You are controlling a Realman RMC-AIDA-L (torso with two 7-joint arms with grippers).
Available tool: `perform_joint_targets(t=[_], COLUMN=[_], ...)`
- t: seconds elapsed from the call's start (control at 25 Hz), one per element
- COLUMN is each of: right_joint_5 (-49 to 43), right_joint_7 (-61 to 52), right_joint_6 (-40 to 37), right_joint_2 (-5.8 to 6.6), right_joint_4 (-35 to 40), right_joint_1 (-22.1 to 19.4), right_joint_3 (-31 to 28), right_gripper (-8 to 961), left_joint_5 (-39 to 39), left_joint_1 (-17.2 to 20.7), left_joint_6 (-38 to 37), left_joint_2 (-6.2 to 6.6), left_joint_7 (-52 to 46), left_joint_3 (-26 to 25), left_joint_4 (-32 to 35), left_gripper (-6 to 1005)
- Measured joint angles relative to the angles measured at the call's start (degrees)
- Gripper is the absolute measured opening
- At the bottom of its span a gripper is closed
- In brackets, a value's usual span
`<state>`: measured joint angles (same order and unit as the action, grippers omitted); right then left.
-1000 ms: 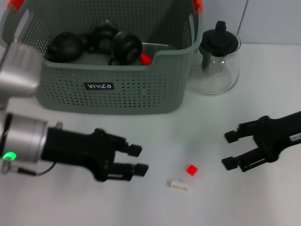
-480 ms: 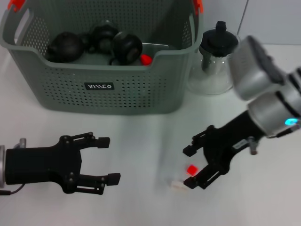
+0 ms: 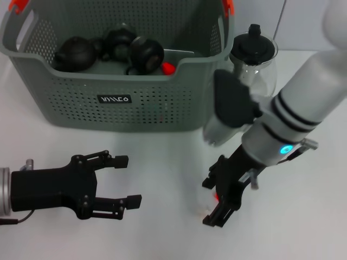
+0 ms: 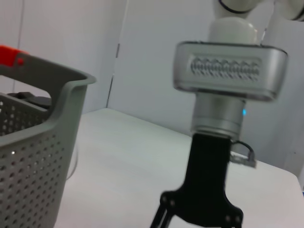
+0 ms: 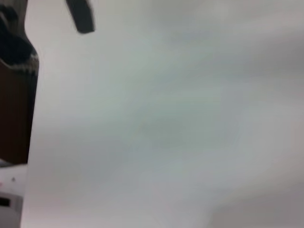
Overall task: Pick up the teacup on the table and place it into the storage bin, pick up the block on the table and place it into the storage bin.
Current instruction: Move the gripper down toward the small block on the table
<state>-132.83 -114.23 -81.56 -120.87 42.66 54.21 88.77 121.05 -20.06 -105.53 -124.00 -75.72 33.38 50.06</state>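
From the head camera I see the bin [image 3: 135,103] at the back of the table [image 3: 162,162], with dark teapots [image 3: 108,49] and a small red piece [image 3: 168,67] already inside. A glass pot [image 3: 252,59] stands just beside the bin, on my right. My right gripper [image 3: 212,201] points down at the table in front of the bin, its jaws spread wide. The red block [image 3: 218,197] shows only as a sliver between the fingers, mostly hidden by them, and I can't tell whether they touch it. My left gripper [image 3: 123,181] hangs low over the table on my left, open and holding nothing, well apart from the block.

From the left wrist I see a corner of the bin [image 4: 47,142] with its orange clip [image 4: 9,54], and the right arm [image 4: 228,85] upright over the table, gripper down.

From the right wrist I see mostly pale table [image 5: 166,118], with one dark fingertip [image 5: 80,15] at the edge. The block doesn't show here.
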Motion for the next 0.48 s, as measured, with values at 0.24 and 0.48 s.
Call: perform_joint_targets(t=[0.24, 0.48], right_joint_5=[2.46, 2.58], right_joint_7=[-3.70, -6.59], right_joint_6=[4.11, 5.78], right_joint_2=[-0.07, -0.12], right_joint_4=[0.52, 3.19], right_joint_1=[0.37, -0.27], right_joint_3=[9.47, 13.56], right_gripper=[904, 864], left_joint_5=[-0.19, -0.64], left_joint_1=[-0.17, -0.20], left_joint_6=[0.63, 0.86], left_joint_2=[0.08, 0.08], left_joint_7=[0.06, 0.08], left_joint_3=[-0.16, -0.37], left_joint_4=[-0.52, -0.52], left_gripper=[952, 952])
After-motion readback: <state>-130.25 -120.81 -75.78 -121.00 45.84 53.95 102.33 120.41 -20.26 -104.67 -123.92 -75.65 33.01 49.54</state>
